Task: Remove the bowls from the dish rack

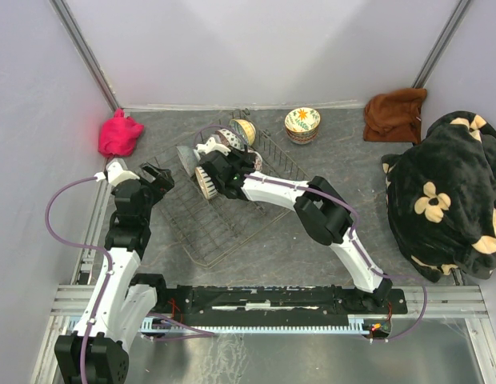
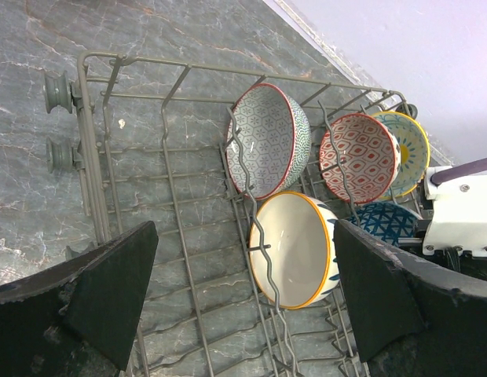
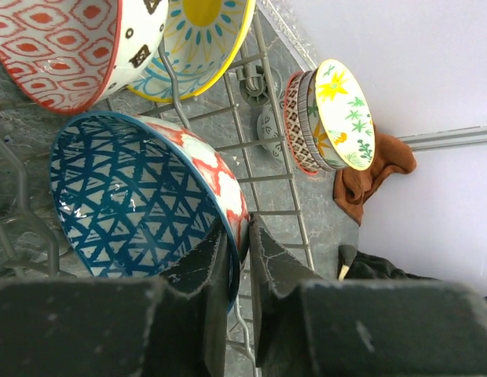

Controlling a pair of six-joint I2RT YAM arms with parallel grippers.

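Note:
The dark wire dish rack [image 1: 208, 232] lies mid-table and also shows in the left wrist view [image 2: 82, 141]. Several bowls stand in it: a green-patterned one [image 2: 267, 140], a red-diamond one [image 2: 360, 157], a yellow-rimmed one [image 2: 408, 149] and a white-inside, orange-rimmed one [image 2: 294, 250]. My right gripper [image 3: 239, 243] is shut on the rim of a blue-triangle bowl [image 3: 133, 204], one finger inside and one outside. My left gripper [image 2: 243, 306] is open and empty over the rack's left side [image 1: 158, 178]. A stack of bowls [image 1: 302, 124] sits on the table beyond the rack.
A pink cloth [image 1: 120, 134] lies at the back left, a brown cloth [image 1: 396, 114] at the back right, and a black floral blanket [image 1: 448, 196] fills the right side. Walls close the left, back and right.

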